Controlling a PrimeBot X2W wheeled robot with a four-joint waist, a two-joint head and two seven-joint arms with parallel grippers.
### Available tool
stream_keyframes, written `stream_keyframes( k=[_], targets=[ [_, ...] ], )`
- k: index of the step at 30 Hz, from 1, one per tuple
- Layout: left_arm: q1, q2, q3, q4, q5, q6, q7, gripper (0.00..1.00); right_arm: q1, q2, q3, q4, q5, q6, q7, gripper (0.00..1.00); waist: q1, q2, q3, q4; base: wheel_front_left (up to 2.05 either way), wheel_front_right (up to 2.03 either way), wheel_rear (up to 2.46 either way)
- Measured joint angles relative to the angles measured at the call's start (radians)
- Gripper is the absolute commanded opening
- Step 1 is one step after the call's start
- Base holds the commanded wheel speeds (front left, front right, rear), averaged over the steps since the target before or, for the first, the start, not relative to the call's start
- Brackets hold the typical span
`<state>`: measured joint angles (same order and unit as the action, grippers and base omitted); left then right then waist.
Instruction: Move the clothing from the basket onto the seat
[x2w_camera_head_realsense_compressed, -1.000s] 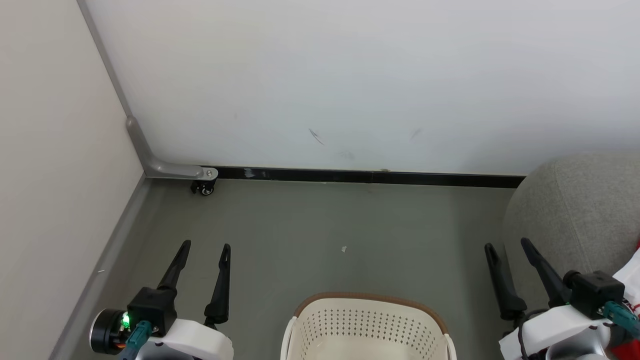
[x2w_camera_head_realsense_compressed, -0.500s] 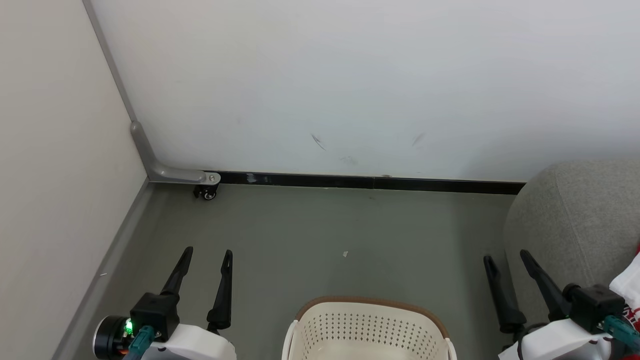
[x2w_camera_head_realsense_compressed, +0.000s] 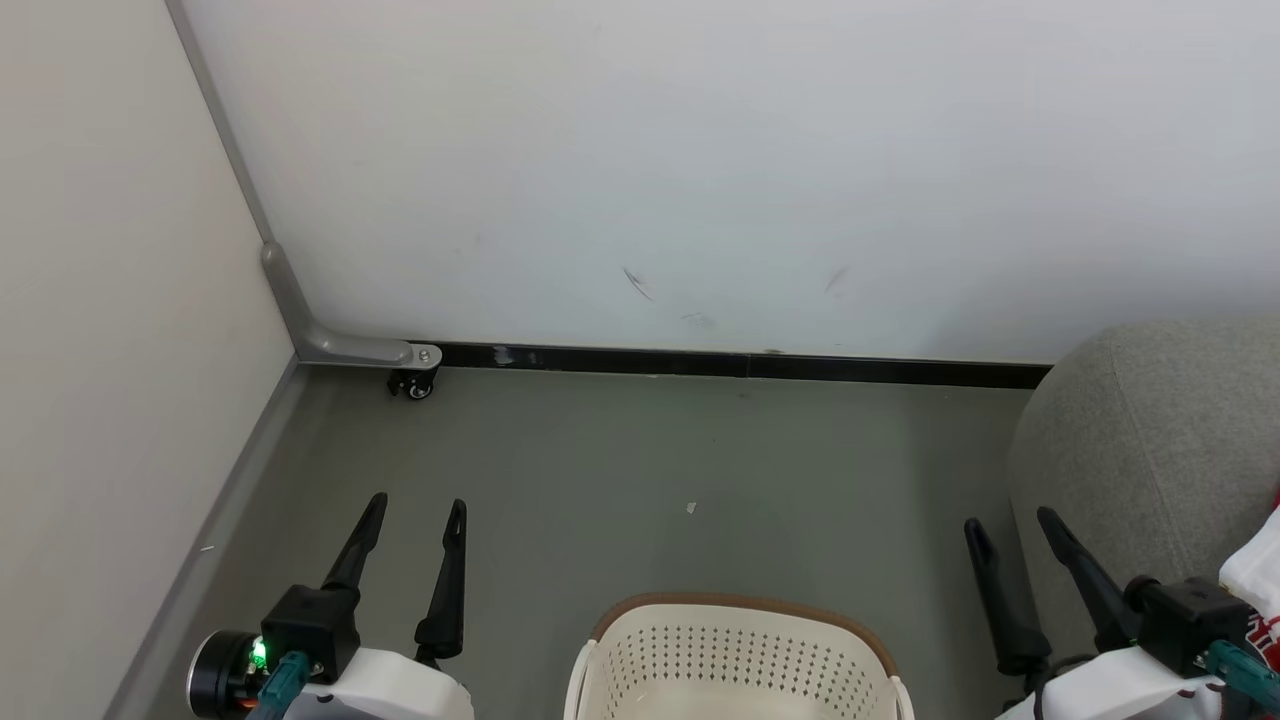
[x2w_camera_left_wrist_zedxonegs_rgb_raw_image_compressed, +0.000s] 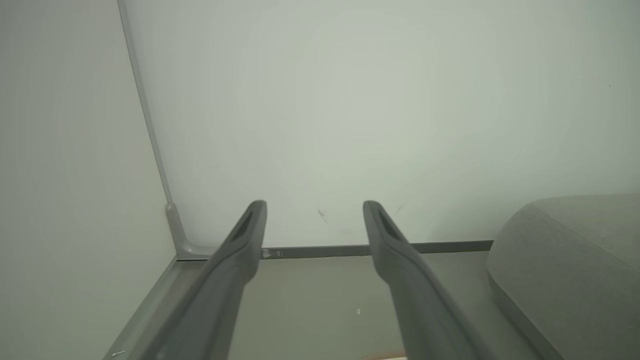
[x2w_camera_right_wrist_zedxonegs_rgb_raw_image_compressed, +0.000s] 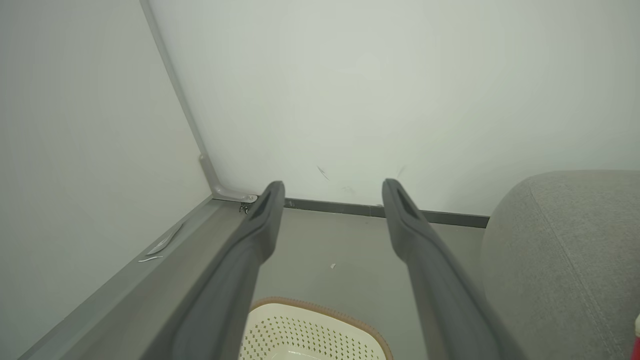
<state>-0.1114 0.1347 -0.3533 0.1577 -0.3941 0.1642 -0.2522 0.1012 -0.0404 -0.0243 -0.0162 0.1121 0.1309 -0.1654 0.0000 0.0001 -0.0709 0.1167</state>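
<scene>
The large light-grey upholstered fabric seat (x2w_camera_head_realsense_compressed: 1150, 440) sits at 4 o'clock in the head view. At 6 o'clock stands the cream perforated oval plastic basket (x2w_camera_head_realsense_compressed: 735, 640) with its brown rim; what shows of its inside looks bare. The red-and-white fabric clothing (x2w_camera_head_realsense_compressed: 1262, 570) lies on the seat at the 4 o'clock edge. At 7 o'clock the left gripper (x2w_camera_head_realsense_compressed: 417, 502), and at 5 o'clock the right gripper (x2w_camera_head_realsense_compressed: 1008, 518), hang spread wide, holding nothing. It would be best to look deeper into the basket before reaching, and to pinch a thick fold of any garment left.

The left gripper (x2w_camera_head_realsense_compressed: 417, 500), two long dark fingers on a white-cased wrist (x2w_camera_head_realsense_compressed: 385, 685), sat at the lower left of the head view. Its fingers were spread wide and held nothing. The matching right gripper (x2w_camera_head_realsense_compressed: 1008, 518) sat at the lower right, also parted and empty. Both pointed forward, leaning slightly inward.
</scene>
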Motion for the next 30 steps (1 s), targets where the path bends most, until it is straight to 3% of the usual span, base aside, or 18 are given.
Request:
stream_keyframes(
  k=[30],
  targets=[
    [-0.005,-0.006,0.003,-0.014,0.009,-0.011,0.000,1.00,0.002,0.002,-0.009,-0.049,0.021,0.000,0.007,1.00,0.0000,0.0000,0.035,0.004,0.00,0.00,0.00]
  ],
)
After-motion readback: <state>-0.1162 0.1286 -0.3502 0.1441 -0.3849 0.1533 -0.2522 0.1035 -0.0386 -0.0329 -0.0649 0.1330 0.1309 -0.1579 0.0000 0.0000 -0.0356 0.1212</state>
